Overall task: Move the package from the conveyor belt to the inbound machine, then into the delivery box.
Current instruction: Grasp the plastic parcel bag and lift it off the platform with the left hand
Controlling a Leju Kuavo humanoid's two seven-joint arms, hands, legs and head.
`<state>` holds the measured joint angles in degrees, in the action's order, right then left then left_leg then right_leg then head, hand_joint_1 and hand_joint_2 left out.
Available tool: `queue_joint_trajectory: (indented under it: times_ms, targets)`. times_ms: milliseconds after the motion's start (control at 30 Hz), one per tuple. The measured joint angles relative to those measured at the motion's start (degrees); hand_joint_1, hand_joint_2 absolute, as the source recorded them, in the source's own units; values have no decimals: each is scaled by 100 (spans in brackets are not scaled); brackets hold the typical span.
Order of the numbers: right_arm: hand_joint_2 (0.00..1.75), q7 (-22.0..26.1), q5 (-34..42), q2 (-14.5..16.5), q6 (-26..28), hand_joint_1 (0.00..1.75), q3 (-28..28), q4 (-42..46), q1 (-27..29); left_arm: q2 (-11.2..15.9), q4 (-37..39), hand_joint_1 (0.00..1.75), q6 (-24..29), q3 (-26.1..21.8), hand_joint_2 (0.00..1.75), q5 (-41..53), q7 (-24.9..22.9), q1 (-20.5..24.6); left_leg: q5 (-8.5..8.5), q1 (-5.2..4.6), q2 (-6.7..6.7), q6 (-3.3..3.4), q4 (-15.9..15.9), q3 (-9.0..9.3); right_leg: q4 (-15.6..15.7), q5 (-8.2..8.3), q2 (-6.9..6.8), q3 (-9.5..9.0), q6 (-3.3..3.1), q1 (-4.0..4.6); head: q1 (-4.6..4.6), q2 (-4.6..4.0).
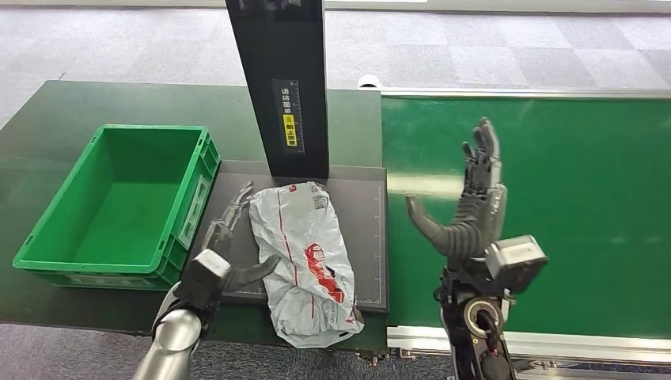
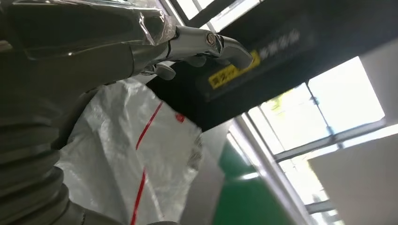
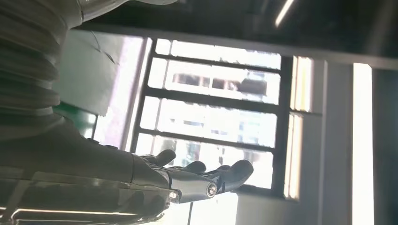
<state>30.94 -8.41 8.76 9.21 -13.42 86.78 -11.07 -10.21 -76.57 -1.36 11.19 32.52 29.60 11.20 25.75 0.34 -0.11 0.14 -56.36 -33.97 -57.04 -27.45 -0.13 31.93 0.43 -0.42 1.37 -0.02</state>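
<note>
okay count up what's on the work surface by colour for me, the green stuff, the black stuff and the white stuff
Green: 2, the crate and the conveyor belt
Black: 2, the flat platform and the upright column
White: 1, the package
Total: 5

table (image 1: 47,111): green crate (image 1: 119,202) left; black scanner platform (image 1: 365,237) right; package (image 1: 305,257) on platform

Package (image 1: 305,257): lies on the inbound machine's platform (image 1: 364,229), just before the machine's upright column (image 1: 278,79), its near end overhanging the platform's front edge. Delivery box (image 1: 55,237): on the bench (image 1: 47,119), touching the platform's left side. Conveyor belt (image 1: 570,198): right of the platform. Left hand (image 1: 225,249): raised above the platform between box and package, against the package's left side. Right hand (image 1: 475,202): raised above the belt, well apart from the package.
</note>
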Motion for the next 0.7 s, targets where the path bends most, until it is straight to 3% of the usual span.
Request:
queue_joint_trajectory:
  times_ms: [100, 267, 533, 667, 700]
  targets:
    - [175, 350, 97, -43, -14, 0, 338, 550, 403, 28, 989, 0, 68, 502, 175, 840, -81, 488, 0, -6, 9, 0, 1, 0, -1, 4, 8, -6, 1, 0, 0, 0]
    - [175, 403, 87, -69, -82, 0, 572, 902, 602, -26, 2454, 0, 70, 1157, 175, 1245, -77, 1213, 0, -5, 20, 0, 1, 7, -2, 8, 17, -7, 1, 1, 1, 0]
    - [175, 316, 86, -69, -80, 0, 753, 1084, 701, -132, 3643, 3, -17, 1716, 175, 1532, -162, 1900, 0, -5, 12, 0, 1, 14, -3, 5, 9, -24, 4, 0, 1, 0]
    - [175, 318, 77, -65, -62, 0, 819, 1133, 797, -219, 4010, 175, 256, 2041, 175, 1988, -459, 2148, 2, -7, -11, 3, 3, 40, 0, -4, -12, -60, 8, -3, 1, 0]
    - [175, 319, 73, -62, -50, 0, 834, 1143, 816, -245, 4086, 175, 340, 2118, 175, 2063, -500, 2191, 3, -8, -18, 4, 4, 49, 1, -8, -17, -70, 11, -5, 1, 0]
